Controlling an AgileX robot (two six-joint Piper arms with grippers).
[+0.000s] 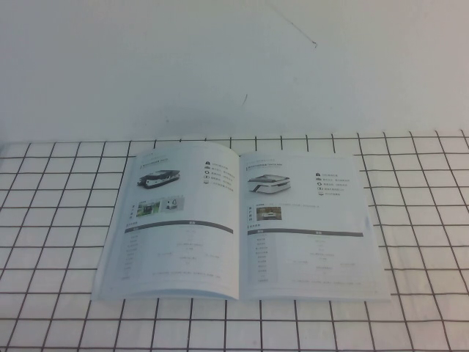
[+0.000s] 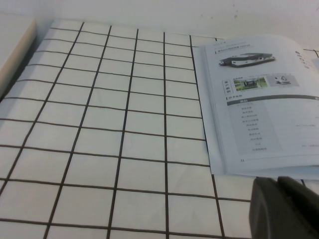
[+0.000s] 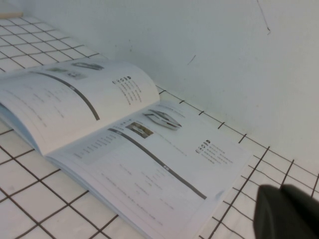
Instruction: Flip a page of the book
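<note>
The book (image 1: 238, 220) lies open and flat on the grid cloth, showing two pages with product photos, small text and grey table bars. It also shows in the left wrist view (image 2: 259, 109) and the right wrist view (image 3: 114, 134). The checker-printed page is hidden. Neither gripper shows in the high view. My left gripper (image 2: 277, 180) is shut and empty, just off the book's near left corner. My right gripper (image 3: 280, 189) is shut and empty, just off the book's right edge.
A white cloth with a black grid (image 1: 58, 220) covers the table. A white wall (image 1: 220, 59) stands close behind the book. A pale raised edge (image 2: 15, 50) borders the cloth at the far left.
</note>
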